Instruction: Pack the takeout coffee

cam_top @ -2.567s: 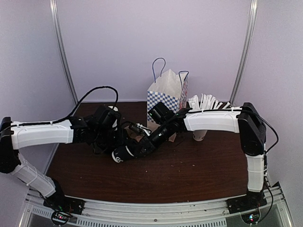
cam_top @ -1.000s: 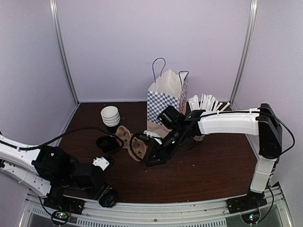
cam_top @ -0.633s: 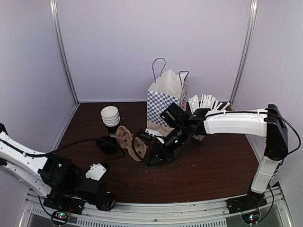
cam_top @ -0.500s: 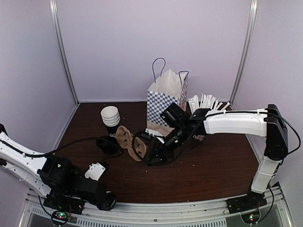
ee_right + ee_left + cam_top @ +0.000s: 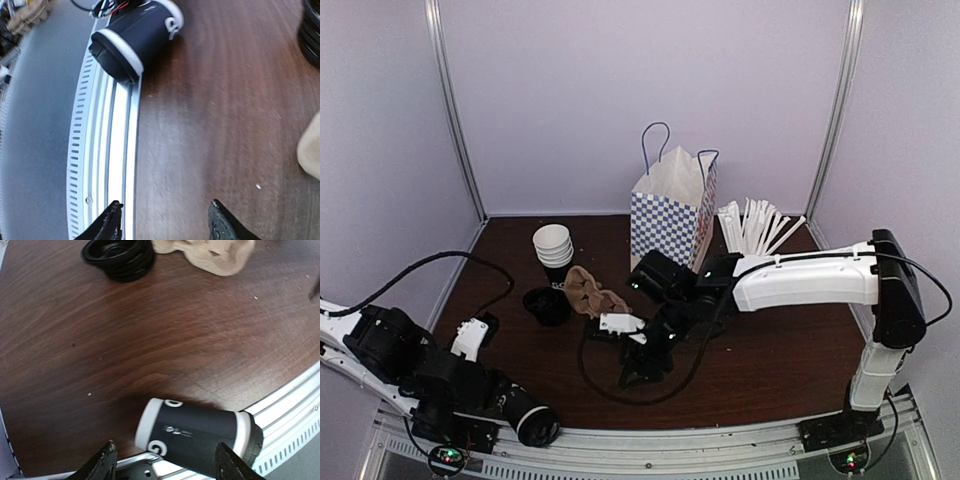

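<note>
The takeout coffee (image 5: 528, 424) (image 5: 197, 435) (image 5: 135, 31), a black cup with pale bands and a black lid, lies on its side across the table's front edge and the metal rail (image 5: 650, 440). My left gripper (image 5: 505, 405) (image 5: 166, 462) is open, one fingertip on each side of the cup's near side, with gaps between them and the cup. My right gripper (image 5: 633, 375) (image 5: 162, 217) hangs open and empty over the front part of the table, right of the cup. The checkered bag (image 5: 670, 215) stands upright at the back.
A stack of lidless black cups (image 5: 553, 248) stands at the back left, with a pile of black lids (image 5: 547, 305) (image 5: 120, 255) (image 5: 312, 35) and a tan cardboard holder (image 5: 595, 295) (image 5: 210, 252) near it. A white cup of sticks (image 5: 755, 230) stands right of the bag. Cables loop over the table.
The cup has gone from the table's middle to the front edge. My left arm drew back to the left and its jaws widened. My right gripper came forward and opened wider.
</note>
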{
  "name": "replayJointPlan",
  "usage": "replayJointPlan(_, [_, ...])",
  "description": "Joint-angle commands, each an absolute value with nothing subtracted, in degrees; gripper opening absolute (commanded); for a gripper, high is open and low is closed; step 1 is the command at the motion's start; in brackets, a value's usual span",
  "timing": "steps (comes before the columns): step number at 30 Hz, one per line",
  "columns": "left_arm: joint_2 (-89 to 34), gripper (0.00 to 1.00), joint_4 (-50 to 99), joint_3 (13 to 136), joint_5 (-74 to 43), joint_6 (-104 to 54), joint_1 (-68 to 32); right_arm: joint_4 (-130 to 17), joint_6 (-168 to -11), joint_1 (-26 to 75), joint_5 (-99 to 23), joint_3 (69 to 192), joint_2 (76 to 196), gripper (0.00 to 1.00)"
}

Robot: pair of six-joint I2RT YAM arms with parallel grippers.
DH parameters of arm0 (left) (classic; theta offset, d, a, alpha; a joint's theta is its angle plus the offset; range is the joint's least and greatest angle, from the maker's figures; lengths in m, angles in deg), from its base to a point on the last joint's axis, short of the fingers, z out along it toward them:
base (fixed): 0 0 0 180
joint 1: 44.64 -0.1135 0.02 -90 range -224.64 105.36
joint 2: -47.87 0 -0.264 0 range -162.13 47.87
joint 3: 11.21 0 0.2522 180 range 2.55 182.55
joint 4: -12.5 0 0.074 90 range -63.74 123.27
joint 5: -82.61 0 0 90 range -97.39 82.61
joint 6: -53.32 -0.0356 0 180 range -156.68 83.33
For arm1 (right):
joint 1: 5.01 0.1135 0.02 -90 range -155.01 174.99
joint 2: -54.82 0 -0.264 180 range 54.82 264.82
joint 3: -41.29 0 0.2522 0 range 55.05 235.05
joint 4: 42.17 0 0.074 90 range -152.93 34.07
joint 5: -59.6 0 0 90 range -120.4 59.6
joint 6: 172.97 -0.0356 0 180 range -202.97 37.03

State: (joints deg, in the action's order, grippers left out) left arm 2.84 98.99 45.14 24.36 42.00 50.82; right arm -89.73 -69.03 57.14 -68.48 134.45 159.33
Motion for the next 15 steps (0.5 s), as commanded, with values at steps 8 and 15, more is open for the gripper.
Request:
replayJointPlan(8, [10.63, 0.68, 116.06, 45.07, 28.57, 59.35, 51.11, -87.6, -67.36, 73.57, -49.74, 152.0, 174.24, 0.81])
replayJointPlan(15, [11.91, 0.67, 115.53, 45.15, 29.44, 58.19, 51.01, -89.4, -69.41, 75.24, -48.74, 161.4, 181.7, 0.76])
